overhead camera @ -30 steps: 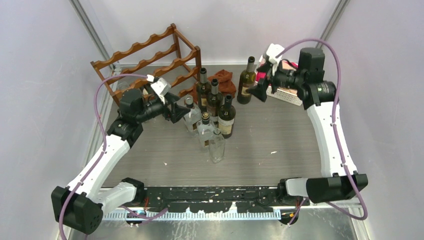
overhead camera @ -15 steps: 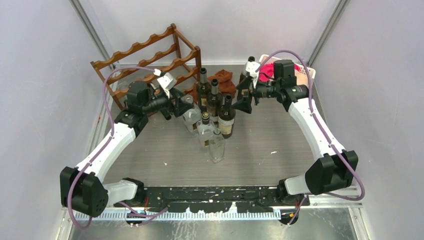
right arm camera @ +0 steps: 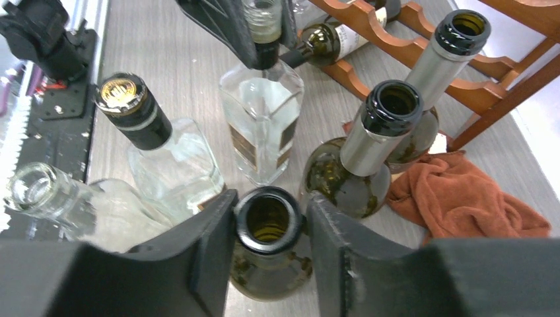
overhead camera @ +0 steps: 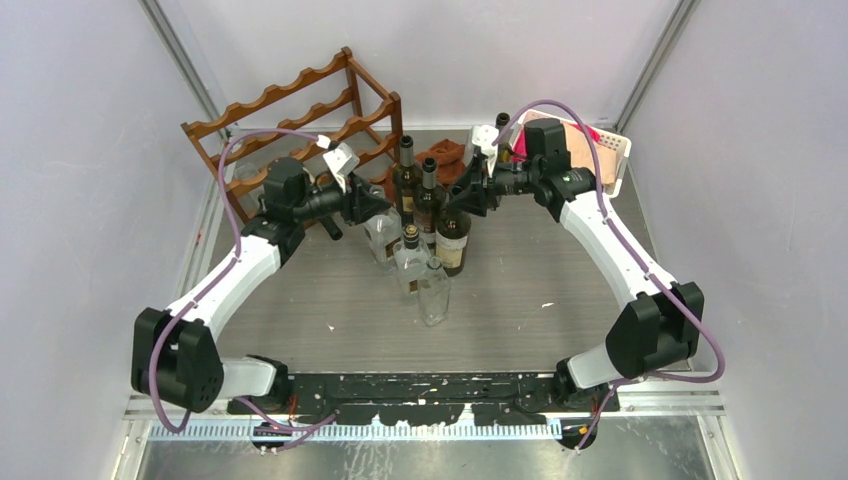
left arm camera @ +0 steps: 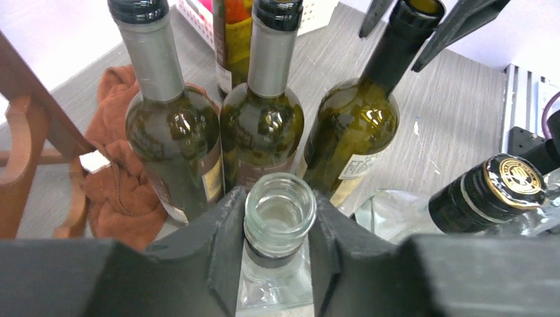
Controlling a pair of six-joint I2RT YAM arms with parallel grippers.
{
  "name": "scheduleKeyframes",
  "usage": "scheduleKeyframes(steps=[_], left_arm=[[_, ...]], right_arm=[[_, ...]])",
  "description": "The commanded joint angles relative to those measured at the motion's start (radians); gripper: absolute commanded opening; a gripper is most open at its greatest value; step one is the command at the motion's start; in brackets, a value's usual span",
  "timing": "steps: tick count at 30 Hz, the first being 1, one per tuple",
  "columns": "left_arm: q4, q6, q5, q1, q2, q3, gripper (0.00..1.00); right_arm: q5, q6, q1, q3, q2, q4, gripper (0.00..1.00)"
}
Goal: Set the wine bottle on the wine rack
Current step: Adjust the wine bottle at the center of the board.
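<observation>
The wine bottle is dark olive-green glass with a black neck, an uncorked mouth and a pale label low on its body. It stands upright on the table in a huddle of bottles, apart from the wine rack, which sits at the back-left corner. The right gripper grips the bottle's neck just under the rim, jaws narrow. Nearby, the left gripper is likewise pinched on the neck of a clear bottle

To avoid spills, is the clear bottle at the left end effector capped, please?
Uncapped: the clear bottle shows an open mouth, no stopper.
</observation>
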Motion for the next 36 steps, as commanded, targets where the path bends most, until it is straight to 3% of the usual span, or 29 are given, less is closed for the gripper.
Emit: scheduleKeyframes(steps=[1,3,6,8,12,19,29,36], left_arm=[[0.089,-0.011,0.056,0.003,0.024,0.049,0.32],[0.100,-0.016,0.062,0.003,0.035,0.054,0.24],[0.112,-0.013,0.060,0.003,0.041,0.070,0.06],[0.114,0.002,0.046,0.003,0.039,0.080,0.00],[0.090,0.084,-0.024,0.004,0.032,0.095,0.00],[0.113,0.138,-0.111,0.011,0.089,0.158,0.00],[0.184,0.130,-0.133,0.054,0.192,0.251,0.00],[0.215,0.135,-0.149,0.103,0.248,0.293,0.00]], right_arm=[[-0.023,0.000,0.008,0.002,-0.016,0.052,0.41],[-0.021,-0.014,0.006,0.002,-0.025,0.043,0.33],[-0.019,-0.030,0.001,0.001,-0.041,0.029,0.21],[-0.016,-0.028,-0.011,0.001,-0.054,0.029,0.15],[0.002,-0.012,-0.056,0.009,-0.073,0.029,0.07],[0.044,-0.006,-0.180,0.029,-0.082,0.011,0.04],[0.156,0.042,-0.342,0.085,-0.012,0.067,0.04],[0.232,0.065,-0.385,0.137,0.063,0.111,0.04]])
